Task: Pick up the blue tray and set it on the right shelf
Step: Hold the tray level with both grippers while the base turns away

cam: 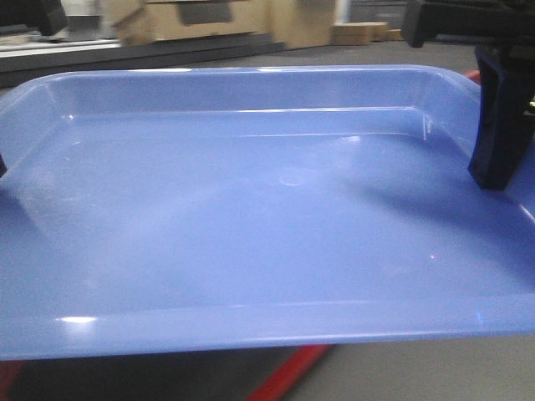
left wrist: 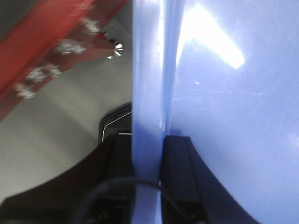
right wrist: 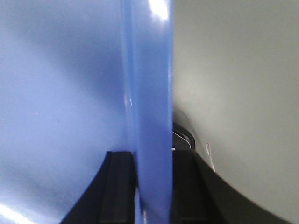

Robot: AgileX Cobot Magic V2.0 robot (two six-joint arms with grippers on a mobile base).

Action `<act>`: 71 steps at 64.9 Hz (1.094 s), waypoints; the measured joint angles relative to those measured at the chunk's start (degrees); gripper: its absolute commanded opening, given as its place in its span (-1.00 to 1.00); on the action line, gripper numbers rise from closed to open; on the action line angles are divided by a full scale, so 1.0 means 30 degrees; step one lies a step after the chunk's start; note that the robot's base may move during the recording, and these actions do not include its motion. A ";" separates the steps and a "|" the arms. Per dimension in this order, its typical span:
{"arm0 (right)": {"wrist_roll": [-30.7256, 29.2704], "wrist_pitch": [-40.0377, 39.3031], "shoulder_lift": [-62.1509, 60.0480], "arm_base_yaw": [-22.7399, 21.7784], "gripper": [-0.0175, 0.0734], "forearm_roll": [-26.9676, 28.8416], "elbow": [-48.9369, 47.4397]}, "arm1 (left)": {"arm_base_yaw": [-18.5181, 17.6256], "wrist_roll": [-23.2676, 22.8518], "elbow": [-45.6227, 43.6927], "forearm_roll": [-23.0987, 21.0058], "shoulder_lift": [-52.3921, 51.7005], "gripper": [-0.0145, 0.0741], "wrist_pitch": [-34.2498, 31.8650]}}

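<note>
The blue tray (cam: 251,209) fills the front view, held level above the floor with nothing in it. My right gripper (cam: 510,171) is shut on its right wall, one black finger standing inside the tray. The right wrist view shows the rim (right wrist: 149,93) pinched between both fingers of the right gripper (right wrist: 152,151). My left gripper (left wrist: 147,137) is shut on the left rim (left wrist: 147,70) in the same way, and only a dark sliver of it shows at the front view's left edge. The right shelf is out of view.
A red bar (cam: 288,376) runs under the tray's front edge, and a red frame (left wrist: 51,51) lies left of the tray. Grey floor (right wrist: 233,70) lies to the right. Cardboard boxes (cam: 209,21) and a dark ledge (cam: 84,54) stand at the back.
</note>
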 measured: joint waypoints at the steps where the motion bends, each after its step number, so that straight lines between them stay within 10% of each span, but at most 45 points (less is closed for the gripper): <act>1: 0.0000 0.0000 0.0000 0.0000 -0.29 0.0000 0.0000 | 0.0000 0.0000 0.0000 0.0000 0.0000 -0.72 0.0000; 71: 0.0000 0.0265 -0.0071 0.0000 -0.29 0.0000 0.0000 | 0.0000 0.0000 0.0000 -0.0081 0.0000 -0.72 0.0000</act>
